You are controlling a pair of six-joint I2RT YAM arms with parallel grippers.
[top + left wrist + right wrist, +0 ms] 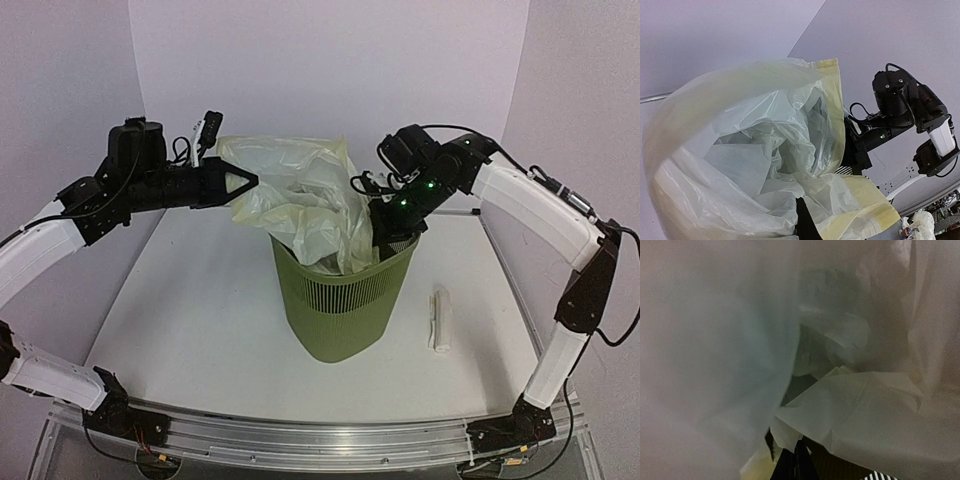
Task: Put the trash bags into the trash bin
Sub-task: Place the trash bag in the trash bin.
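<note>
The left hand (243,181) is pinched closed on the upper edge of the large, thin, translucent yellowish-white plastic film trash bag (300,200), holding it up above the olive-green slatted plastic trash bin (345,300). The right hand (388,222) sits at the bin's far rim, its fingers (790,467) pressed together with film apparently caught between them. The bag's lower part is inside the bin; most of it billows above. The film looks featherlight, limp, slick and puffed with air, so it is probably best gripped at a bunched fold or hem. A white roll (440,318) lies on the bench (200,300) beside the bin.
</note>
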